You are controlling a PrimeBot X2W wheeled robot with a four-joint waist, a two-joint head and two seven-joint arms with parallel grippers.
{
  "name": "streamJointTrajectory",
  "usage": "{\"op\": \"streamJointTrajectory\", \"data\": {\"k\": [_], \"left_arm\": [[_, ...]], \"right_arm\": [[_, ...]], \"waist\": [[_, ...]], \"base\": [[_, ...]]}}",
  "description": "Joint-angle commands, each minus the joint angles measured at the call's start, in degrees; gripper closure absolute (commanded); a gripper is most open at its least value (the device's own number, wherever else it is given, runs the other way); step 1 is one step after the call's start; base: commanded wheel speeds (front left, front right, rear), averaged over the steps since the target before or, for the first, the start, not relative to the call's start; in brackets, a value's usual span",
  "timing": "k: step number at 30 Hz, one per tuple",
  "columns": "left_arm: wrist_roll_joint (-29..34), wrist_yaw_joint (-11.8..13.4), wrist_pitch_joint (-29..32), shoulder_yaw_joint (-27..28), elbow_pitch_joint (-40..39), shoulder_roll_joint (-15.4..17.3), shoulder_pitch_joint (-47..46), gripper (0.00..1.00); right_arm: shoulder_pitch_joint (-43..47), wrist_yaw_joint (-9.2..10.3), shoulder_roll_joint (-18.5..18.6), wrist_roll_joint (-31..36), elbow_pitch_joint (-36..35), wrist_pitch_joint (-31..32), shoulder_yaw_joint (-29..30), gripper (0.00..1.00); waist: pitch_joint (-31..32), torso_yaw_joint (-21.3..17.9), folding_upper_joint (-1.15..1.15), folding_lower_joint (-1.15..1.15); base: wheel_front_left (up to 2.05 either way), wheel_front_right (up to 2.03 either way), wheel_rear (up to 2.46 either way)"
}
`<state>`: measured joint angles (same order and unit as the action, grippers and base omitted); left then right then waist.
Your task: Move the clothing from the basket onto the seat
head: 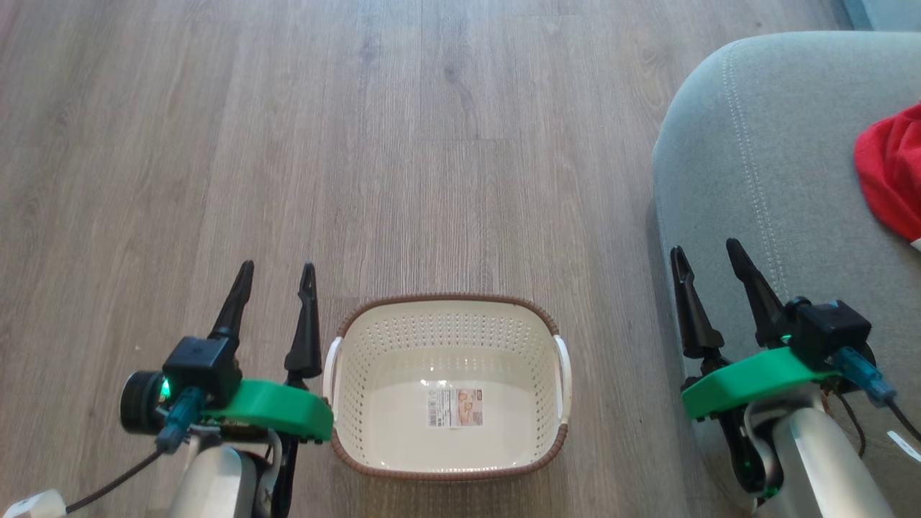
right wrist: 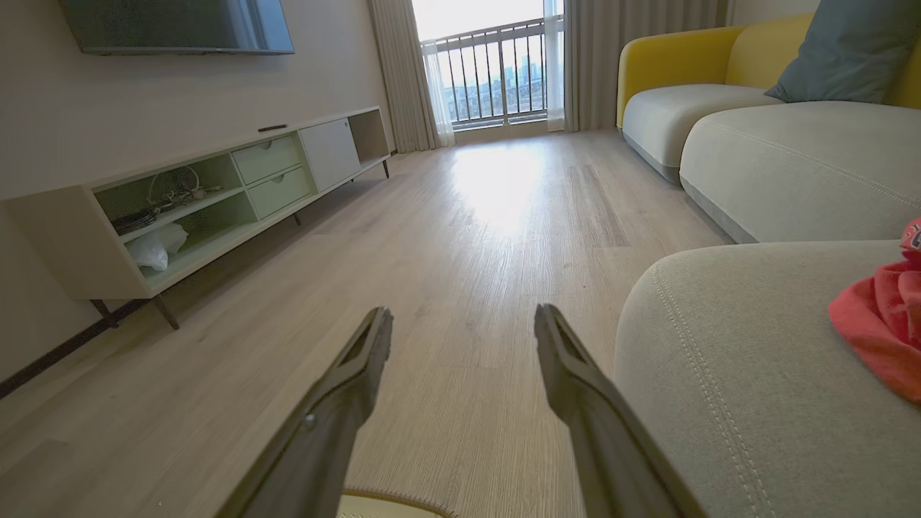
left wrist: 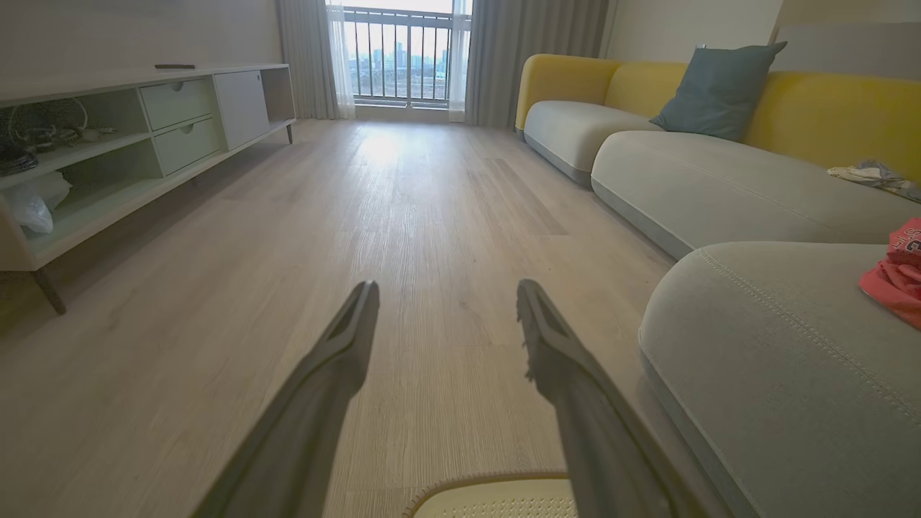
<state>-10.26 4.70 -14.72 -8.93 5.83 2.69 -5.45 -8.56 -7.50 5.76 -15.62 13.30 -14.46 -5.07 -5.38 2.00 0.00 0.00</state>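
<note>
head view: one basket [head: 446, 297] is seen on the floor [head: 432, 144], one label [head: 455, 407] on its bare bottom. one red heap of clothing [head: 892, 169] is laid on one seat [head: 755, 144]; the garments cannot be counted. the left gripper [head: 278, 266] and right gripper [head: 704, 247] are both spread wide, with nothing gripped.

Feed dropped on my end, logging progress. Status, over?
Left gripper open, empty, beside basket. Right gripper open, empty, by seat. Basket empty; red clothing on seat. No obstruction seen.
</note>
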Motion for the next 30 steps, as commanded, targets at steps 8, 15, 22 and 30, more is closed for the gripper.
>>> {"op": "streamJointTrajectory", "data": {"k": [8,15,22,30], "left_arm": [[-2.03,-2.04,-0.28,2.6,-1.05,0.19,-0.84,0.0],[-4.53,-4.39,-0.28,3.3,0.53,0.19,-0.54,0.0],[-6.13,-6.04,-0.28,3.82,1.19,0.19,-0.53,0.0],[-7.13,-6.67,-0.28,4.41,1.06,0.19,-0.55,0.0]], "right_arm": [[-1.01,0.01,-0.14,0.8,-1.08,-0.53,-0.85,0.0],[-1.0,0.01,-0.31,0.81,-1.06,-0.53,-0.11,0.0],[-0.86,0.01,-0.5,0.79,-0.96,-0.53,-0.07,0.0],[-0.88,0.01,-0.42,0.71,-0.89,-0.53,0.2,0.0]], "waist": [[-0.15,-0.18,0.0,0.0],[-0.04,-0.42,0.0,0.0],[-0.09,-0.54,0.0,0.0],[-0.03,-0.57,0.0,0.0]], "base": [[0.0,0.0,0.0],[0.0,0.0,0.0],[0.0,0.0,0.0],[0.0,0.0,0.0]]}}
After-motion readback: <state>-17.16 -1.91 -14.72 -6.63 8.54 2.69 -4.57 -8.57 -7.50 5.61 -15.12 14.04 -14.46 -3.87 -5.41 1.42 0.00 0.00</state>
